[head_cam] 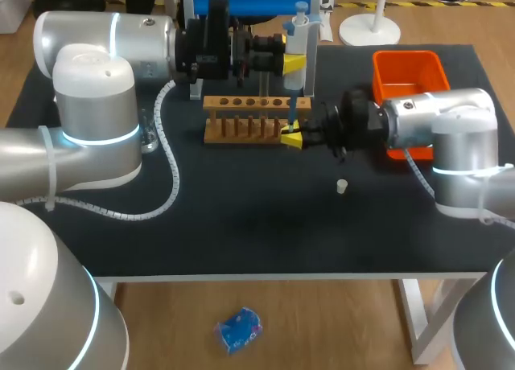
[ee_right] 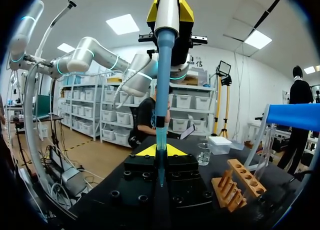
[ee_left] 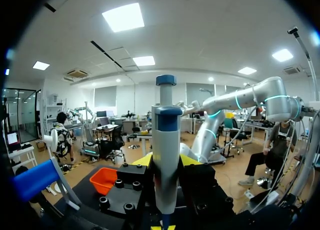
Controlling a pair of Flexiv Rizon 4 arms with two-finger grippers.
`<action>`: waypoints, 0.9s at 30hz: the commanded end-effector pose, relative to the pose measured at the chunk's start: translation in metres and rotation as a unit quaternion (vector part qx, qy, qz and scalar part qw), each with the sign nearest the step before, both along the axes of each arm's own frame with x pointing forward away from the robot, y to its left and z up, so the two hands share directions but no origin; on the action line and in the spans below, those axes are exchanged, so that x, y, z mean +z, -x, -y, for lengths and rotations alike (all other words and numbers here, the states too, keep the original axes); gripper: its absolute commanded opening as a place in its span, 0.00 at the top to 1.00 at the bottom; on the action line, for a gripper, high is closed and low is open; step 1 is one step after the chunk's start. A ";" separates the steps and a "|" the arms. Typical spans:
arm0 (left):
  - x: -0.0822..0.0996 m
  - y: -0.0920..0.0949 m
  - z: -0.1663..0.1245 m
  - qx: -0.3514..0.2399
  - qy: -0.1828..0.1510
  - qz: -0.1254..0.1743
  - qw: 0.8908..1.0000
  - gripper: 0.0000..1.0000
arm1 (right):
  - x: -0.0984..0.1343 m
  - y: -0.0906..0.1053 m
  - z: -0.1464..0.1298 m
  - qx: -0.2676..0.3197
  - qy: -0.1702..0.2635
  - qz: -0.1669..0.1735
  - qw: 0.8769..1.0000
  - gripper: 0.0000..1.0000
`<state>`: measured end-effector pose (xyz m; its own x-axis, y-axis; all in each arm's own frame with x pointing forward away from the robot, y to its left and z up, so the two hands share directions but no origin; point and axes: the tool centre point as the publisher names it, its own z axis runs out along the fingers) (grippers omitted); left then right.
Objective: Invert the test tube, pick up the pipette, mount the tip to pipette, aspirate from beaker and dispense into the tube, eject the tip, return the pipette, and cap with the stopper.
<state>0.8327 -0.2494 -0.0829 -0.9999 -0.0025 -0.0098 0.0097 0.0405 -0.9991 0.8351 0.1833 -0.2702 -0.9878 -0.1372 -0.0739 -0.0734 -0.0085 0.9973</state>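
My two arms: silver-grey, white-capped, black at the wrists.

In the head view my left arm [head_cam: 88, 121] fills the upper left and my right arm [head_cam: 455, 137] the right edge. Both have rounded silver housings, white caps and thin glowing cyan rings at the joints. A white spiral-wrapped cable [head_cam: 170, 173] runs off the left arm, and another lies along the right. Each black, screw-studded wrist block ends in bright yellow tips: left gripper [head_cam: 294, 63], right gripper [head_cam: 293, 137].
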 end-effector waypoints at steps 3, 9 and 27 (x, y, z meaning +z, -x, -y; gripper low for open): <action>-0.001 0.000 0.001 0.000 0.002 0.001 1.000 1.00 | -0.003 0.004 0.000 0.001 0.001 -0.003 1.000 1.00; -0.001 0.000 0.001 0.000 0.002 0.001 1.000 1.00 | 0.000 0.004 0.001 0.000 0.000 -0.001 1.000 1.00; -0.001 0.000 0.001 0.000 0.002 0.001 1.000 1.00 | 0.001 0.003 0.000 0.003 0.001 -0.001 1.000 1.00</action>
<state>0.8328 -0.2494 -0.0819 -0.9999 -0.0023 -0.0101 0.0100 0.0400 -0.9991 0.8317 0.1835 -0.2692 -0.9872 -0.1417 -0.0734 -0.0728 -0.0096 0.9973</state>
